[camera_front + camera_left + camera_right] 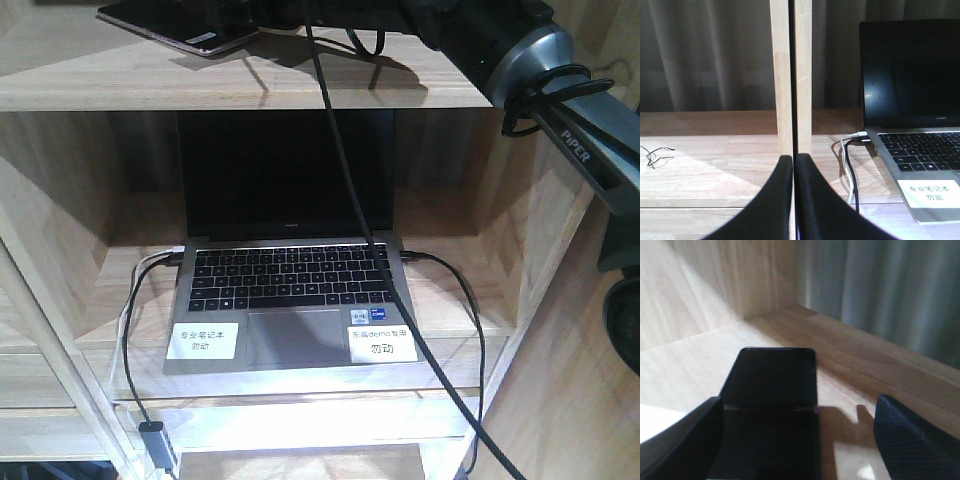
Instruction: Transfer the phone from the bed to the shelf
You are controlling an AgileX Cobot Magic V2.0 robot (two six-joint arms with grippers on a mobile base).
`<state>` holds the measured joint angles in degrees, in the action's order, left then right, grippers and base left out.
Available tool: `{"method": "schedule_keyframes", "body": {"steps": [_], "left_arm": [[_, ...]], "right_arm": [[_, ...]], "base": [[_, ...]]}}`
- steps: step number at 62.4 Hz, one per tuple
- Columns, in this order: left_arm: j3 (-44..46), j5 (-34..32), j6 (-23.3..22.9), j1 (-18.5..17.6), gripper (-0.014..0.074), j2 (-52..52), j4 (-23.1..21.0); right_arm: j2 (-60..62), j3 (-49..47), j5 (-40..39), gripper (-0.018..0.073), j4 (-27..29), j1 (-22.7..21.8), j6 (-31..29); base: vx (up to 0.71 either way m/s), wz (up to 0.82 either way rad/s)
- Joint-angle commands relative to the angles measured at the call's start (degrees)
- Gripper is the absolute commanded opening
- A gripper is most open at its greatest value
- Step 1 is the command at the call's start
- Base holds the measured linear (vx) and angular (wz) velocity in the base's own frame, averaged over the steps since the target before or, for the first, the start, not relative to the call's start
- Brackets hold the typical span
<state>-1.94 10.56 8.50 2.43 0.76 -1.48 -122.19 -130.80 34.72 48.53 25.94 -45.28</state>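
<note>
The thin black glossy phone (772, 405) is seen lying flat on the pale plank of the wooden shelf (60, 80), between the spread-apart fingers of the right gripper (790, 440), apparently let go. The left gripper (792, 200) is pressed closed on nothing. A careless withdrawal could drag the phone off the edge. On the grey laptop (285, 290), stickers ending "勿动" are read; "PIPER" is printed on the arm (580, 145).

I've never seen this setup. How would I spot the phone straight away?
Start at the pale wooden shelf with the open grey laptop in its middle compartment. Look at the plank above the laptop: the phone lies there near its left end. It is a thin flat black slab with a pinkish rim, far smaller than the laptop.
</note>
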Motion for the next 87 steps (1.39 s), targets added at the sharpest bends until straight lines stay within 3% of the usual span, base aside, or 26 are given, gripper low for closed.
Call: {"method": "schedule_keyframes", "body": {"steps": [1, 12, 18, 27, 38, 65, 80, 87], "left_arm": [[1.2, -4.1, -0.3, -0.2, 0.0001, 0.8, -0.5], [1.2, -4.1, -0.3, -0.2, 0.0001, 0.8, -0.5], [1.2, -4.1, -0.3, -0.2, 0.0001, 0.8, -0.5], [1.2, -4.1, -0.3, -0.2, 0.0001, 0.8, -0.5], [1.2, -4.1, -0.3, -0.2, 0.0001, 0.8, -0.5], [1.2, -4.1, -0.3, -0.2, 0.0001, 0.8, -0.5], [1.2, -4.1, -0.3, -0.2, 0.0001, 0.8, -0.5], [1.2, -4.1, -0.3, -0.2, 0.0001, 0.8, -0.5]], "right_arm": [[5.3, -2.2, -1.5, 0.0562, 1.0, -0.4, 0.1], [8.7, -2.2, 0.8, 0.0441, -0.6, -0.4, 0.6], [10.7, -2.2, 2.4, 0.0298, -3.0, -0.4, 2.8], [13.5, -2.1, 6.2, -0.0020, -8.7, -0.4, 9.3], [16.4, -2.0, 10.6, -0.0006, -17.4, -0.4, 19.3], [22.6, -2.0, 12.3, -0.0006, -25.6, -0.4, 23.7], [23.6, -1.8, 12.8, -0.0006, -25.3, -0.2, 23.8], [25.5, 5.6, 9.0, -0.0006, -25.1, -0.2, 23.8]], "base": [[0.00, 0.00], [0.00, 0.00], [0.00, 0.00], [0.00, 0.00], [0.00, 0.00], [0.00, 0.00], [0.00, 0.00], [0.00, 0.00]]}}
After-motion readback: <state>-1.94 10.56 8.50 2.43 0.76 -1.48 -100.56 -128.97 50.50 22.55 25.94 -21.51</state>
